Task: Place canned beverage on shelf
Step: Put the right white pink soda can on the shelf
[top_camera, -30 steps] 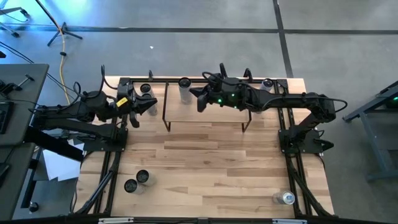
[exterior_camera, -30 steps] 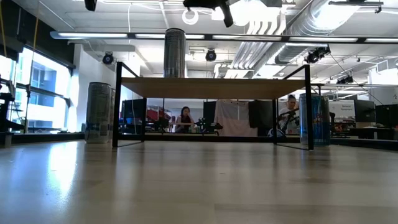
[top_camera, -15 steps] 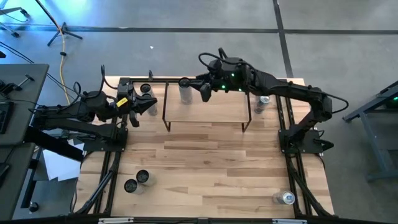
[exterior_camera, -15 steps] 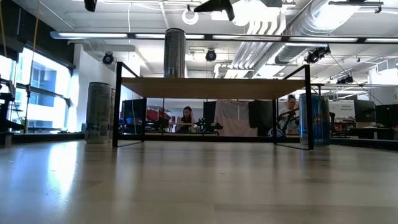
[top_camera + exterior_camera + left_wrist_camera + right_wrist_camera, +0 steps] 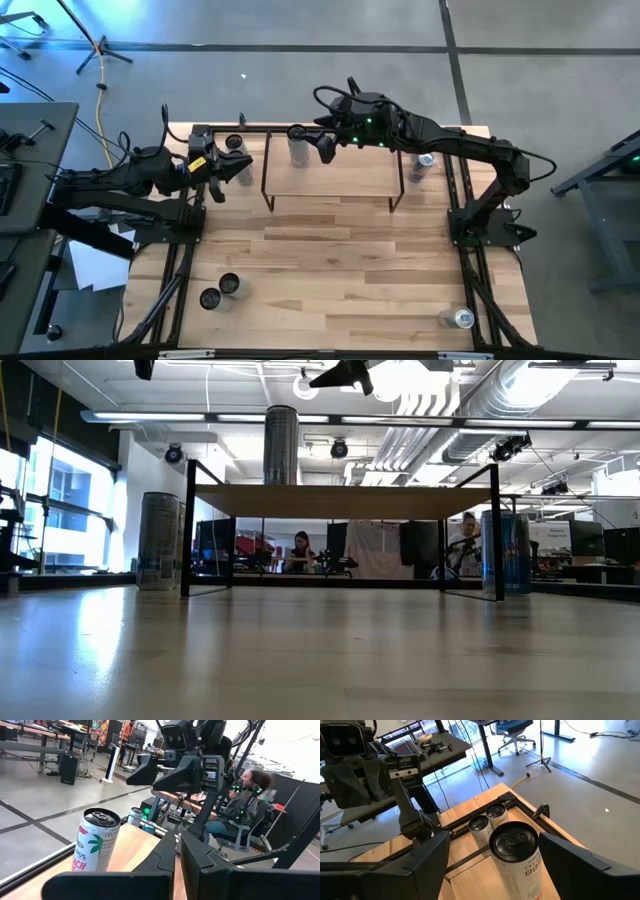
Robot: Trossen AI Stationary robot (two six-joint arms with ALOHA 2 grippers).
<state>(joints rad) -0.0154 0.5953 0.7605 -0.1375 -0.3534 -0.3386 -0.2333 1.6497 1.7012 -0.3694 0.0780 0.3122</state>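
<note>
- From above, the right gripper (image 5: 322, 145) hangs over the back left corner of the shelf (image 5: 345, 178), just beside a tall can (image 5: 298, 147) that stands upright on the light wood top. The left gripper (image 5: 236, 167) waits near the table's left back corner, just left of the shelf. More cans stand on the table: two (image 5: 219, 291) at the front left, one (image 5: 461, 319) at the front right, one (image 5: 425, 164) just right of the shelf.
- At table height, the shelf (image 5: 340, 501) shows as a thin flat board on thin black metal legs. The can (image 5: 281, 445) is a printed white cylinder, upright on top, with nothing touching it.
- Through the left wrist camera, the left fingers are pressed together and hold nothing. A white can with pink print (image 5: 95, 840) stands near, on the shelf.
- Through the right wrist camera, the fingers stand wide on both sides of the can (image 5: 516, 856), clear of its wall, so it is released. Its metal lid is shiny, with a pull tab.
- I judge the placing is done; to finish well, the gripper should go straight up before turning, because a tall, narrow can tips easily.
</note>
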